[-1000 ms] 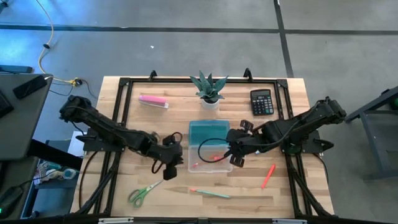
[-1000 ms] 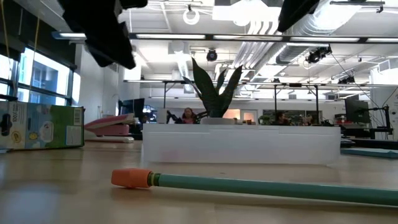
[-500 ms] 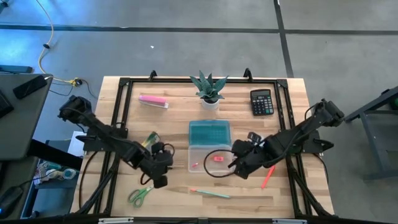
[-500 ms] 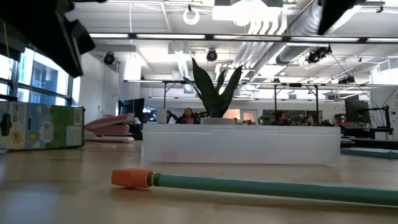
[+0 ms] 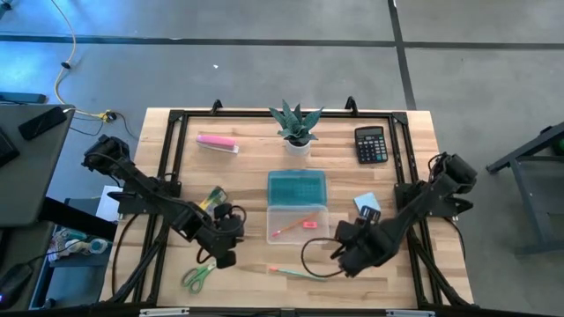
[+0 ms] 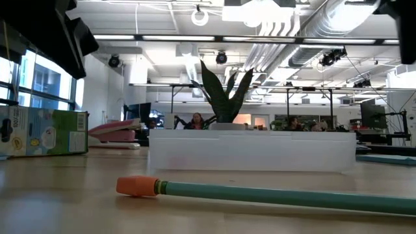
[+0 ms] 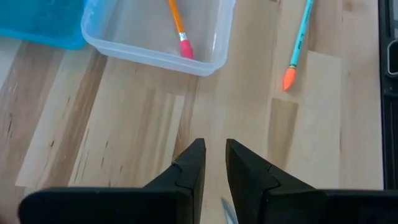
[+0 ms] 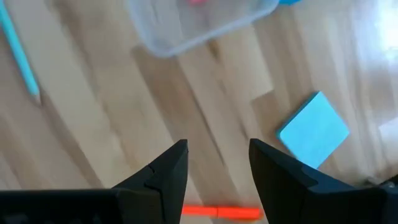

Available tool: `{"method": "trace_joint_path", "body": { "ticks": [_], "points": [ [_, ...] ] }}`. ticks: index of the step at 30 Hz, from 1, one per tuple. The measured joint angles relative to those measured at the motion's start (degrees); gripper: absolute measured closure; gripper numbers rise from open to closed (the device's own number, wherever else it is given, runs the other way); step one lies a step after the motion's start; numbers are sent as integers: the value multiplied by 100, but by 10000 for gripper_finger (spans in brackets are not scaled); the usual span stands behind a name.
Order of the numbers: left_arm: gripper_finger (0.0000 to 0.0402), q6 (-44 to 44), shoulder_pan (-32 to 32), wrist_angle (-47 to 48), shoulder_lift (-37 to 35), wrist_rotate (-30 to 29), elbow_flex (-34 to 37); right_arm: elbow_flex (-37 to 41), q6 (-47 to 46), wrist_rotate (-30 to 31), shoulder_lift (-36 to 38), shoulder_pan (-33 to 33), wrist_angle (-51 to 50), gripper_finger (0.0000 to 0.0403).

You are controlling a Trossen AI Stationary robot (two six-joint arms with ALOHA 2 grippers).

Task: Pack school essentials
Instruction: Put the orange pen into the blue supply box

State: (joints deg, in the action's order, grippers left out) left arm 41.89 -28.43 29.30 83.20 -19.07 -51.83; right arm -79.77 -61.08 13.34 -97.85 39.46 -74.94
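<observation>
You have an orange pencil (image 5: pixel 287 228) and red eraser (image 5: pixel 310 224) boxed; scissors (image 5: pixel 199 275), green pencil (image 5: pixel 298 274), and blue pad (image 5: pixel 367 203) lie on the surface.

Two dark jointed robot arms, matte black segmented links, black looped cable beside right arm's gripper (image 5: pixel 352 255), left gripper (image 7: pixel 211 163) with two angular black wedge-shaped fingers, stepped inner edges

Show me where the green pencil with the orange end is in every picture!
High view: the green pencil lies near the table's front edge, below the clear box.
Low view: right in front, orange end at left.
Left wrist view: upper right.
Right wrist view: at the left edge.
Shared landmark: the clear box.
</observation>
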Motion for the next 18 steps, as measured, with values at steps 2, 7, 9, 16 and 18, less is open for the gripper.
{"method": "trace_joint_path", "body": {
  "ticks": [2, 7, 9, 16, 18],
  "points": [
    [348, 2, 35, 0, 0, 0, 0, 0, 0, 1, -63, 128, -58, 242],
    [348, 13, 113, -14, 0, 0, 0, 0, -309, 166, -126, 401, -640, 242],
    [348, 13, 151, -25, 0, 0, 0, 0, -517, 270, -126, 496, -986, 242],
    [348, 7, 304, -28, 0, 0, 0, 0, -680, 182, -114, 657, -1501, 242],
    [348, 7, 359, -34, 2, 0, 0, 0, -577, 149, -108, 656, -1506, 242]
  ]
}}
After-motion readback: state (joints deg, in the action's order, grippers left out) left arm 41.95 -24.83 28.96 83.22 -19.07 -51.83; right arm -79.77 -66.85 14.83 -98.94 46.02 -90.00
